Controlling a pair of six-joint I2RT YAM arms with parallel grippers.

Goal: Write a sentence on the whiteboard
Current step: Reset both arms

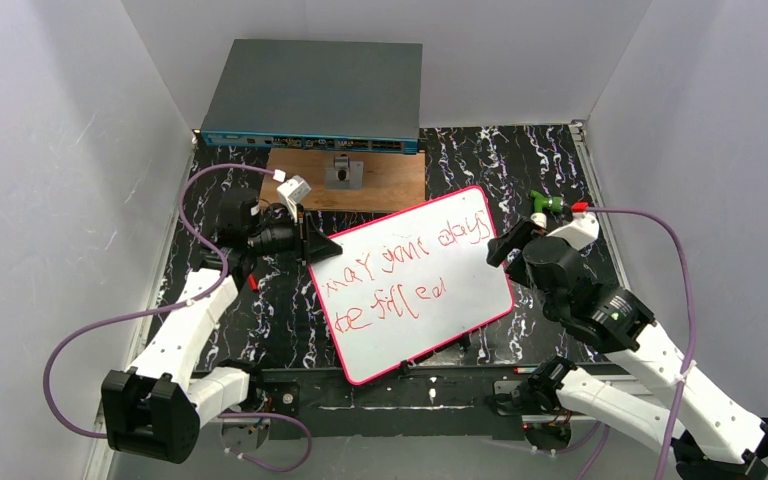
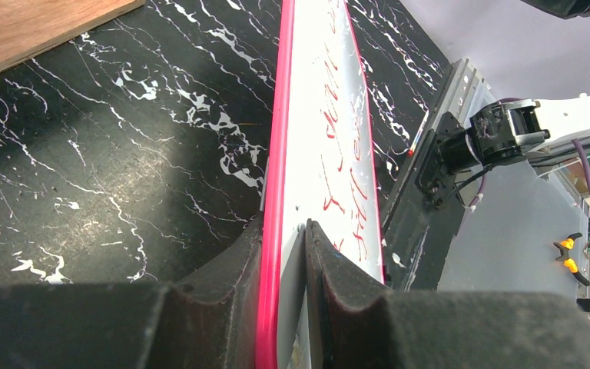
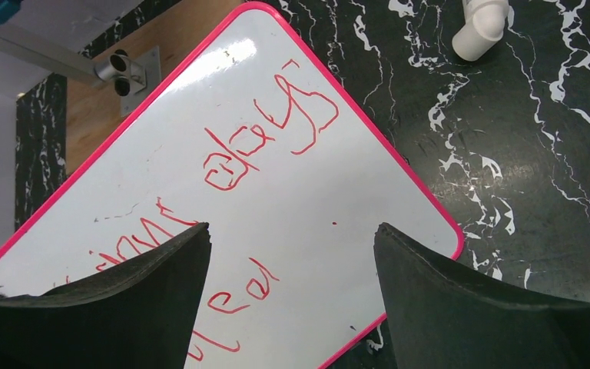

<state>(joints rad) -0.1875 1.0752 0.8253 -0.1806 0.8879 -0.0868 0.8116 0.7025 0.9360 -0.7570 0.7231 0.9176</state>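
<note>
Currently large white rounded-corner whiteboard, pink-red rim, is held above black marbled tabletop, carrying red scrawled two-line sentence. left fingers clamped on its 10 o'clock corner, likely steadying it. right fingers spread, empty, at 2 o'clock edge.

the whiteboard is smooth, glossy white with a pink plastic rim. at its 12 o'clock, a matt wooden board lies on the black, marble-veined, faintly shiny table.

Black fingers of the right tool cover the start of the red scrawled marker sentence on the flat white pink-rimmed whiteboard. From the left wrist the board shows edge-on, its lettering too foreshortened to read.
</note>
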